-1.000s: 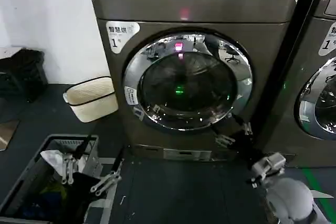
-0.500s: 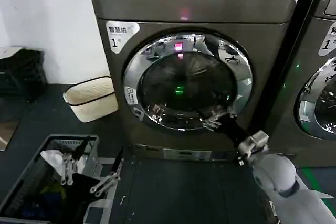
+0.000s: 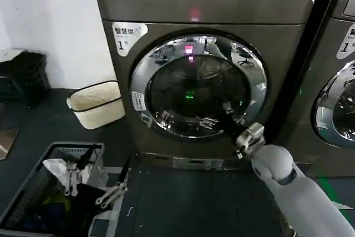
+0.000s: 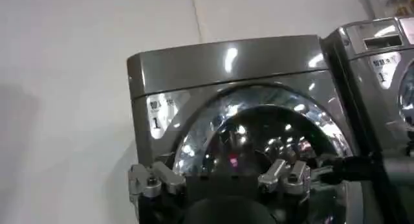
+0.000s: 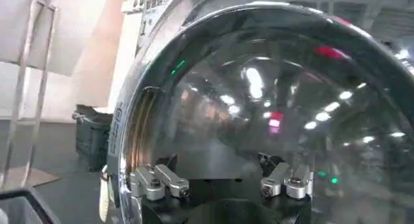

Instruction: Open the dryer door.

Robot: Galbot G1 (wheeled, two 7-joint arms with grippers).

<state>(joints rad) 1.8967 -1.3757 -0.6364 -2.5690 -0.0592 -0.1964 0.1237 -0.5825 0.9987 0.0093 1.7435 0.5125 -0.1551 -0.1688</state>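
The dryer [image 3: 205, 4] is a dark grey-bronze front-loader with a white "1" sticker and a pink light on its top panel. Its round dryer door [image 3: 194, 81], chrome-rimmed with dark glass, sits flush and closed. My right gripper [image 3: 217, 114] reaches in from the lower right and hovers open just in front of the glass's lower right part. In the right wrist view the door [image 5: 259, 83] looms close beyond the open right gripper [image 5: 220, 182], with nothing held. My left gripper [image 3: 91, 184] hangs open low at the left, and the left gripper [image 4: 218, 179] faces the dryer [image 4: 226, 60] from afar.
A grey laundry basket [image 3: 55, 151] with clothes stands on the floor under the left gripper. A cream bag [image 3: 97, 104] leans by the wall, beside a black crate [image 3: 22, 76]. A twin machine [image 3: 338, 81] stands close on the right.
My right gripper has risen and shifted left, from below the door's lower right rim to in front of the glass. The left arm and the door have not moved.
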